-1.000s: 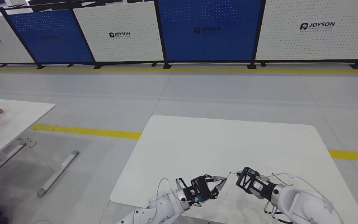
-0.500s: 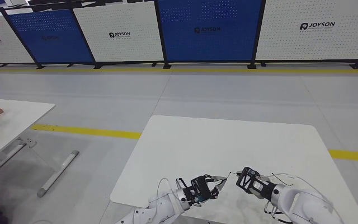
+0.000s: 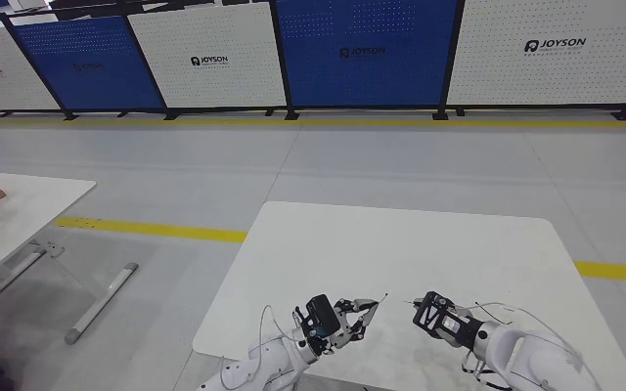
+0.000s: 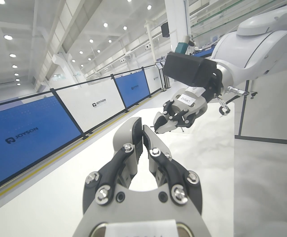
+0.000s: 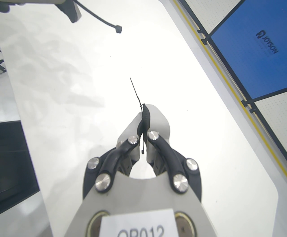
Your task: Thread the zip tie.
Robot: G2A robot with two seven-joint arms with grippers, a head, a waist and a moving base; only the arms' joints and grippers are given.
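Observation:
My left gripper (image 3: 364, 311) (image 4: 142, 129) hovers over the near part of the white table (image 3: 391, 244), shut on a black zip tie (image 3: 380, 299). The tie's square head (image 5: 118, 29) sticks out past a left fingertip (image 5: 71, 10) toward the right arm. My right gripper (image 3: 419, 307) (image 5: 144, 108) is a short way to the right, shut on a thin black tie tail (image 5: 135, 89) whose pointed tip pokes out beyond its fingertips. The head and the tail tip are apart. I cannot tell whether both belong to one tie.
The table's near edge lies close to both arms, and most of its far half is bare. A second white table (image 3: 29, 195) stands off to the left. Blue and white fence panels (image 3: 362, 54) line the far floor.
My left gripper has drawn back to the left, away from the right gripper, carrying the zip tie, and its wrist has turned. The right arm has stayed put.

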